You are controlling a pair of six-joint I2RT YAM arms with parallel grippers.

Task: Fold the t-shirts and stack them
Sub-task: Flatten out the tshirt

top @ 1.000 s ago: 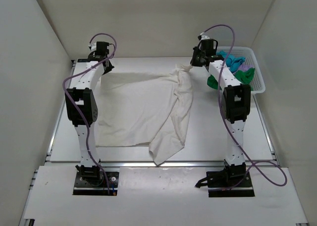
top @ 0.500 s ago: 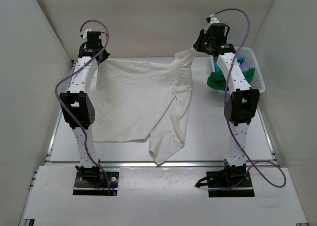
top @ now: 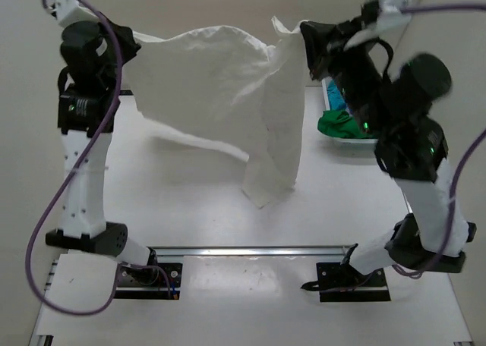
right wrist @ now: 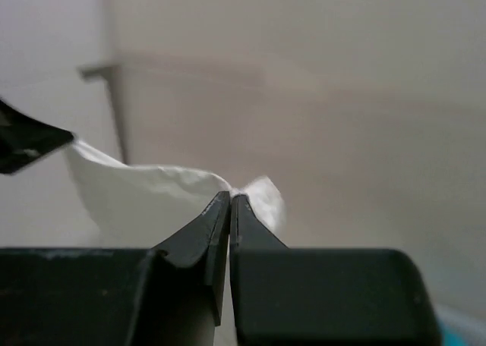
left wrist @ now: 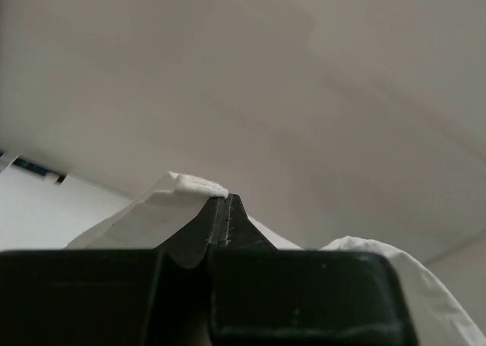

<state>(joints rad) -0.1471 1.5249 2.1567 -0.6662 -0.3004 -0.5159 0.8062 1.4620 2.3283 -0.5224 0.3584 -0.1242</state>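
The large cream-white t-shirt (top: 228,80) hangs in the air between both raised arms, its lower end hanging clear of the table. My left gripper (top: 130,36) is shut on its left corner, which shows as white cloth in the left wrist view (left wrist: 186,185). My right gripper (top: 304,31) is shut on its right corner, seen as white cloth in the right wrist view (right wrist: 152,194). A bright green t-shirt (top: 338,124) lies at the right by the basket, with a bit of turquoise-blue cloth (top: 331,95) beside it. The pale lilac shirt is hidden behind the right arm.
The white lattice basket (top: 351,139) sits at the right edge of the table, mostly hidden by the right arm. White enclosure walls stand on three sides. A metal rail (top: 250,250) runs along the table's near edge.
Both arms have risen high toward the camera, lifting the cream-white shirt off the table until it hangs stretched between them. Its lower end has left the table too.
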